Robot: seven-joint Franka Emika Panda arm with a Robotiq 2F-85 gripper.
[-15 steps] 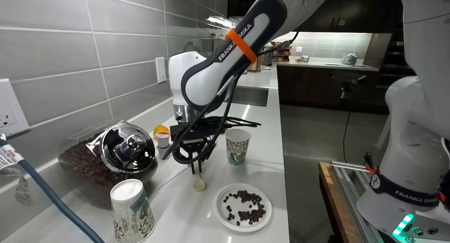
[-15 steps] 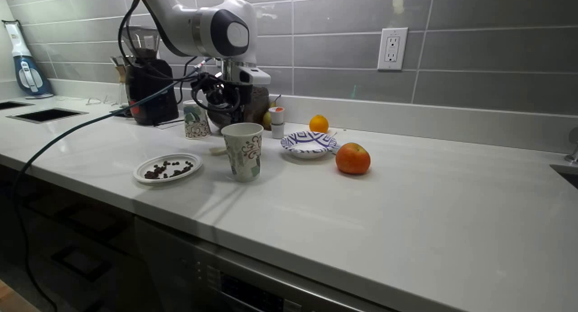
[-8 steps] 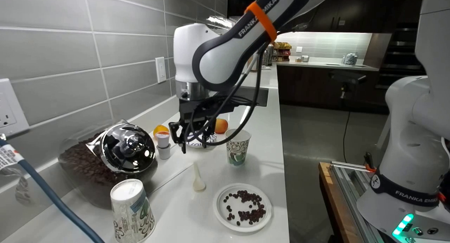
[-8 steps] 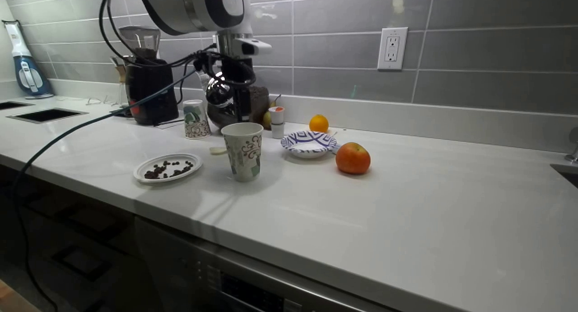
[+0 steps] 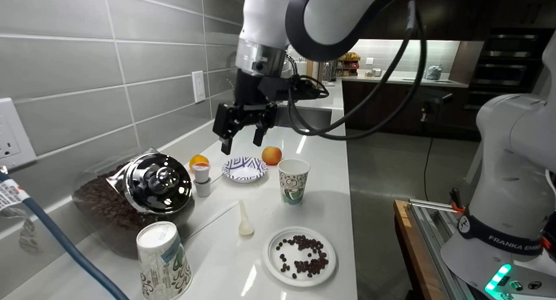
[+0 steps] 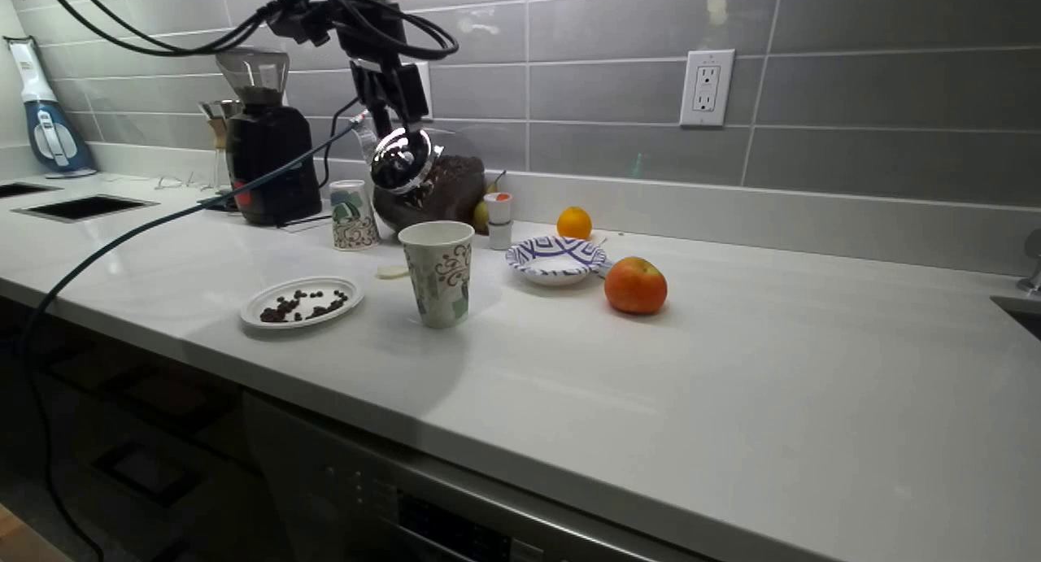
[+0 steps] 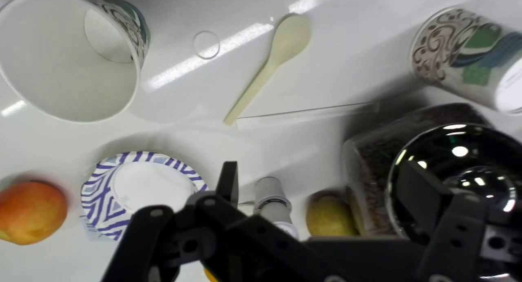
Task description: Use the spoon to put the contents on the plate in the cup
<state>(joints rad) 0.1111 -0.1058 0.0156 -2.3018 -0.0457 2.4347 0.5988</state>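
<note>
1. Gripper point(image 5: 242, 143): fingers spread wide, air between them, raised above the counter point(image 5: 217, 265).
2. Below, framed by the fingers in the wrist view: stacked tubs point(image 5: 201, 175) and a pear point(image 7: 329, 216), the pear just beside the jar point(image 5: 106, 209).
3. Jar bulks under one finger there, chrome lid point(image 5: 160, 182) aslant; dark brown bits inside.
4. Spoon point(image 7: 277, 57): lying on the counter beyond the fingertips in the wrist view, handle end nearest them.
5. Bowl point(image 5: 244, 178), blue-and-white: below the gripper, on the side away from the jar, white bottom showing. Orange point(image 6: 575, 223) near it.
6. Upturned cup point(image 5: 164, 265): out on the jar's side, mouth down, just beside it.
7. Cup point(image 6: 439, 277): upright, beyond the fingertips on the bowl's side; inner bottom shows in the wrist view. In an exterior view it stands in front of the spoon, hiding part.
8. Apple point(image 6: 636, 289): past the bowl, near it.
9. Plate point(image 5: 273, 270): well out from the gripper, past the spoon. On it the contents point(image 5: 320, 263): dark brown bits, two loose clusters plus strays.
10. Grinder point(image 6: 268, 163): farther off, past the upturned cup.
</note>
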